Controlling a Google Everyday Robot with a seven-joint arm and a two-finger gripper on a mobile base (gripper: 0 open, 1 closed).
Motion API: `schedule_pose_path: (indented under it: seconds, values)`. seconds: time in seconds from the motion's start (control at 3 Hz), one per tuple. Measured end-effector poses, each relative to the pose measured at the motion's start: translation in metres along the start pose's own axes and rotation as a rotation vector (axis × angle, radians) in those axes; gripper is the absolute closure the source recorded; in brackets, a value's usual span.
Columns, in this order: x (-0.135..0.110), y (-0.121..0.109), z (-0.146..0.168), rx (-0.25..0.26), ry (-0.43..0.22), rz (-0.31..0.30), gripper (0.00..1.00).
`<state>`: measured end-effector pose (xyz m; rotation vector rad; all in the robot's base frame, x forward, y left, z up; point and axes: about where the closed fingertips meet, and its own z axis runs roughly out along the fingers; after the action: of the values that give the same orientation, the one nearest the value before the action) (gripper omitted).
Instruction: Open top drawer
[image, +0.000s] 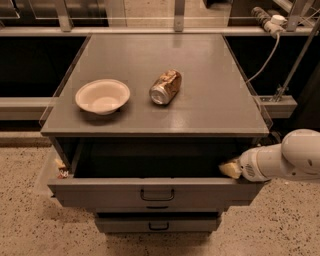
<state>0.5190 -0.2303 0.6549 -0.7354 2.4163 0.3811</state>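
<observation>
Gripper (231, 169) at right end of open flat grey top drawer (100, 192), behind its front; black loop handle (157, 194) leftward; grip indeterminable.

The gripper (231, 169) sits low on the right side of the view, its pale yellowish tip pointing left and roughly level. Directly behind it, to its right, a white cylindrical wrist (260, 164) widens into a rounded white arm segment (301, 155), which runs off the right edge.

White tubular arm (282, 161) ends in a cream hand (229, 169) at lower right.
</observation>
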Motion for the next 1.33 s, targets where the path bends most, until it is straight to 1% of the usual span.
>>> schedule_pose_path:
  seconds: [0.33,0.67,1.0,1.33]
  values:
    - [-0.004,0.002,0.000,0.000,0.000,0.000,1.00]
    - [0.000,0.006,-0.010,0.003,0.017,0.004,1.00]
    - [-0.001,0.007,-0.010,0.003,0.017,0.004,1.00]
    - [0.010,0.019,-0.025,-0.043,0.059,-0.020,1.00]
